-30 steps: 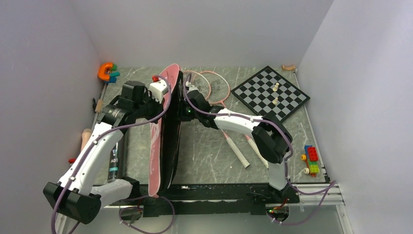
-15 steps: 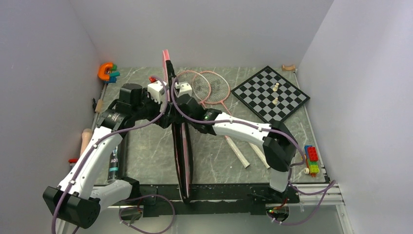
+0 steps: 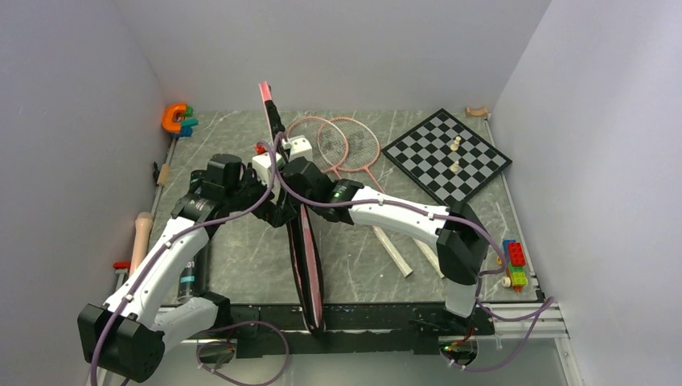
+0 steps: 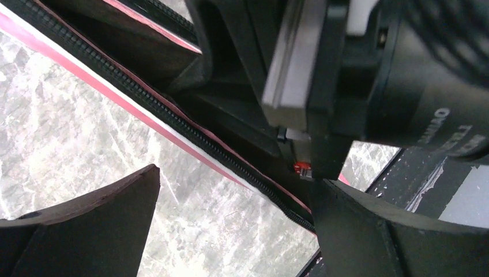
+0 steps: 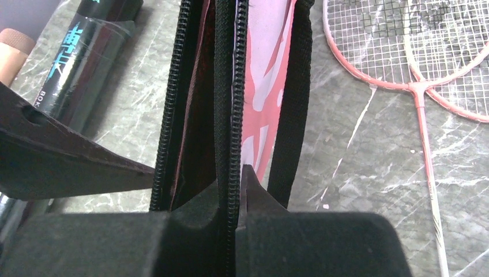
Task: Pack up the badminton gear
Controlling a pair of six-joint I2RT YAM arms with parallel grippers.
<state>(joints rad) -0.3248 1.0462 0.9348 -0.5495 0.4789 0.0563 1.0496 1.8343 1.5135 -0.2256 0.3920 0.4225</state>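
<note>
Now the right gripper (image 5: 233, 176) pinches the zipper edge of the racket bag (image 3: 308, 257), standing on edge mid-way across the table (image 3: 362, 265), long axis 12 to 6 o'clock, while the left gripper (image 4: 237, 182) gapes empty at its 9 o'clock.

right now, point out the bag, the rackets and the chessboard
bag (image 3: 309, 269): top view, lower edge
rackets (image 3: 358, 145): top view, strings of one head
chessboard (image 3: 426, 153): top view, bare squares left of pieces
</note>
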